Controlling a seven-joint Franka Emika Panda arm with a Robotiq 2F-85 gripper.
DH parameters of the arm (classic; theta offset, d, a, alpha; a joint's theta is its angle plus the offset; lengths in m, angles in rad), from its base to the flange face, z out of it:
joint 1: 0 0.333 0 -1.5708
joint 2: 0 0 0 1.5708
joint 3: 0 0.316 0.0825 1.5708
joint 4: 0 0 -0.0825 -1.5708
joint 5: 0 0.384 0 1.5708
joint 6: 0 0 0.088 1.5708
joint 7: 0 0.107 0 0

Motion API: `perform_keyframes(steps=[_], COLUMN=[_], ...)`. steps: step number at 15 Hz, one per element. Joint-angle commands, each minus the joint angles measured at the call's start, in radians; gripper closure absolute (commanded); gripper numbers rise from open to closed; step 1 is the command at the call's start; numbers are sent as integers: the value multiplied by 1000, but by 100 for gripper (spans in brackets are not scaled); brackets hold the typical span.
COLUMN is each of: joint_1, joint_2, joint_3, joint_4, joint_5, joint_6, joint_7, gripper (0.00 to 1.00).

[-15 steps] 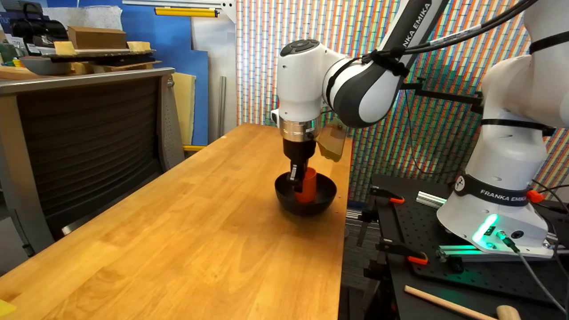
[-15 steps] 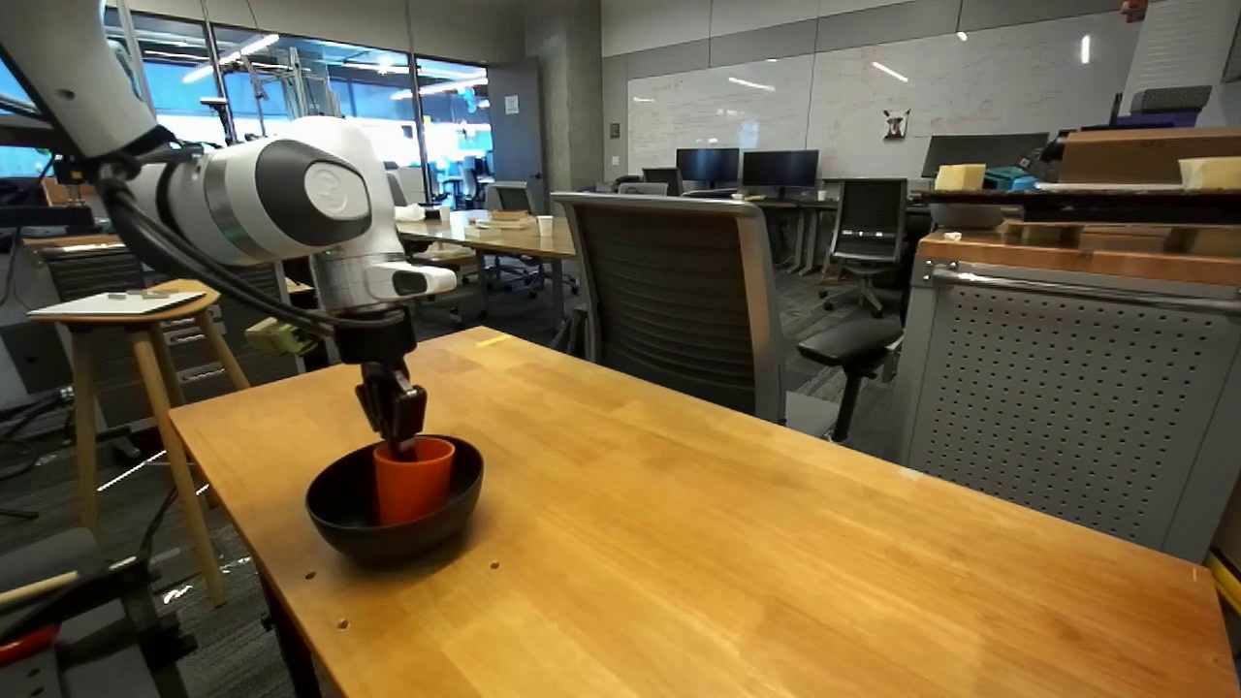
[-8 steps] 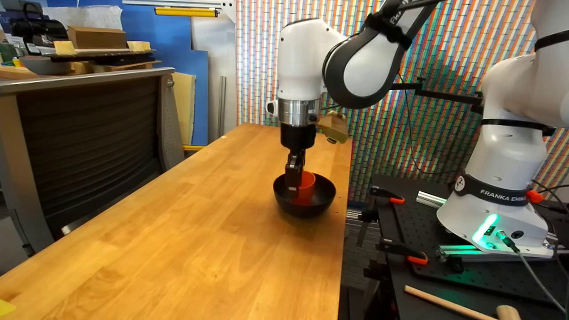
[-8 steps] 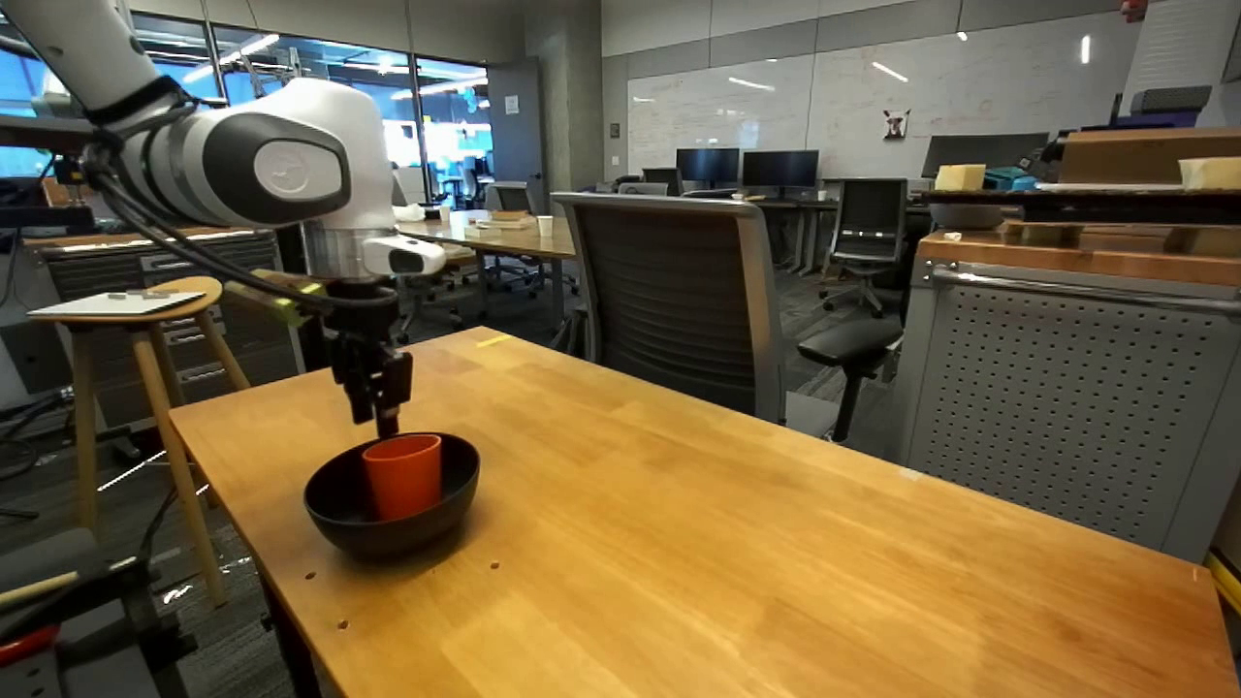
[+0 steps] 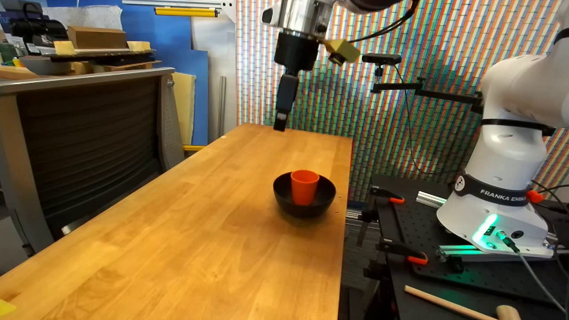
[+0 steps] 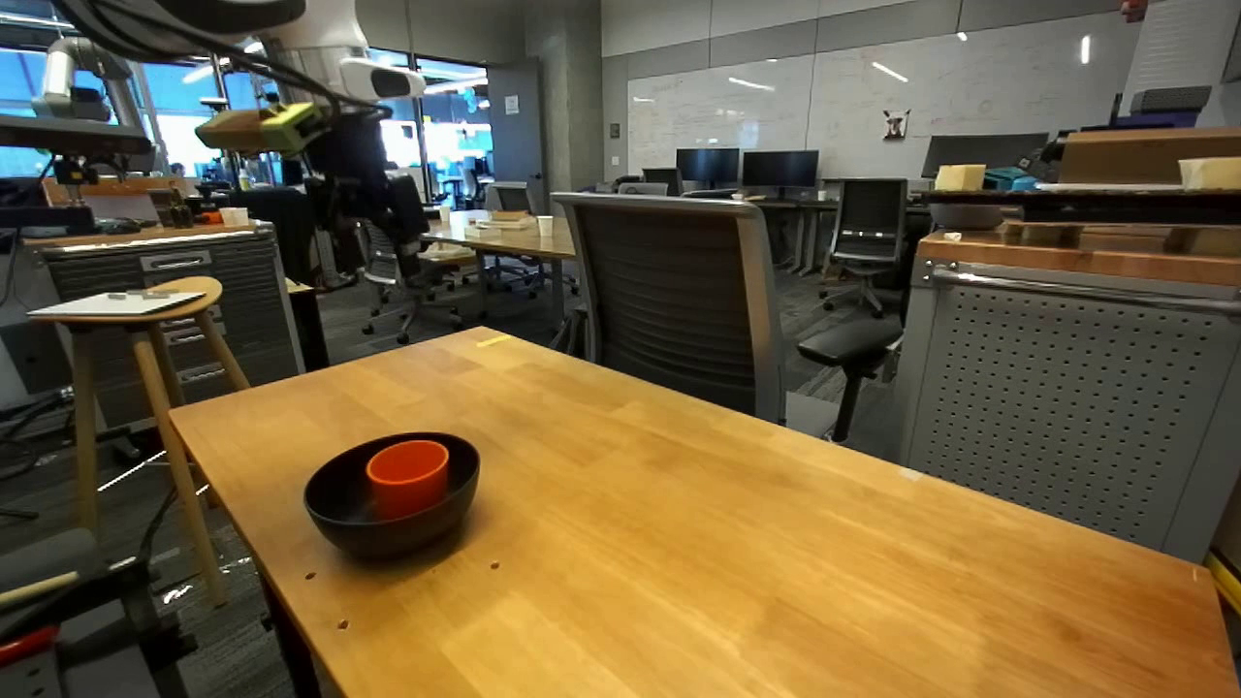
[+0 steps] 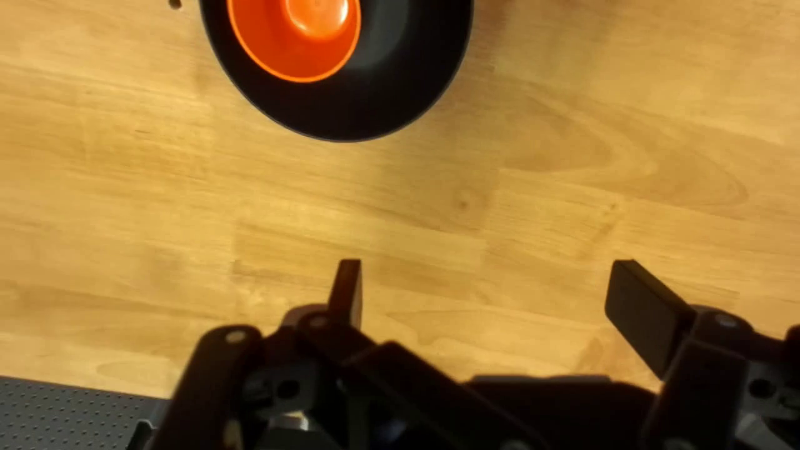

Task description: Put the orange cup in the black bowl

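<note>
Orange cup (image 5: 304,189): one, upright, mouth up, inside the black bowl (image 5: 283,199) on the wooden table (image 5: 200,231); in the wrist view it sits toward the bowl's nine o'clock side. Placement: done, to my eye. Step in hand: clearing off, I judge; best carried upward, toward twelve o'clock, fingers (image 7: 644,312) spread, with no dip toward cup or bowl, since a brushed rim could tip the cup. Gripper (image 7: 484,281): one, black, jaws parted wide, wood showing between them; holds nothing, touches nothing. I see it hang high, well apart from the cup, in both exterior views; in the wrist view the bowl lies at eleven o'clock from the finger gap.
</note>
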Motion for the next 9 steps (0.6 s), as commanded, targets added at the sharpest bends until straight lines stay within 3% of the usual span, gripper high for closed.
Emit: perform_keyframes(steps=[1,2,3,9], joint_1=[-5,-19,0,-11], joint_2=[-117,-135,-88,-124], joint_3=[-32,-32,-26,-37], joint_4=[32,40,30,33], joint_5=[-13,-37,-14,-25], joint_6=[-204,-253,-173,-235], joint_7=[-35,-5,-13,-12], gripper=[0,0,0,0])
